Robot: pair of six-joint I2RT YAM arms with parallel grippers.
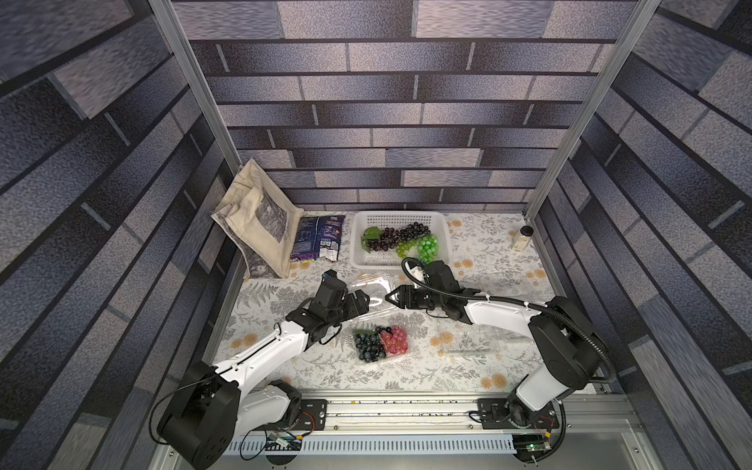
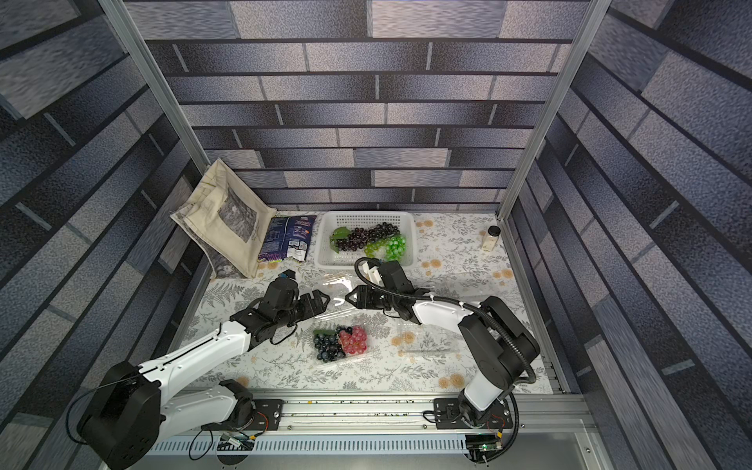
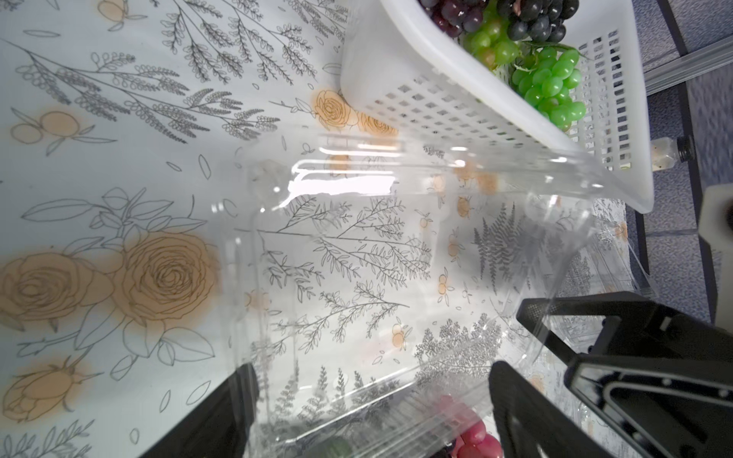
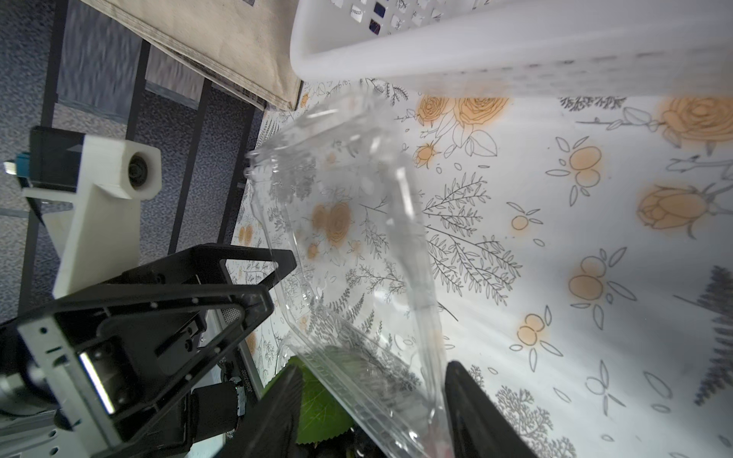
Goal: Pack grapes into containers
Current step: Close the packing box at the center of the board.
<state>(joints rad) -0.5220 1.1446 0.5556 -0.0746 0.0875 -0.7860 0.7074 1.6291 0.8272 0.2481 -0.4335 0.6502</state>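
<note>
clear plastic clamshell punnet [image 1: 374, 283] gripped by wide left hand [image 1: 366, 302] and narrower right hand [image 1: 388, 297]; blue foil snack packet [image 1: 319, 240] print illegible.

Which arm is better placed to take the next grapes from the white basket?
Right, probably: the right tool lies close to the white basket and its green grapes; the left tool straddles the open lid of the filled container, farther off.

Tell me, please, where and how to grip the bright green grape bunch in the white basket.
Probably from straight above, since the white perforated plastic basket walls it in. Close the jaws across the middle of the bright green grape bunch.
</note>
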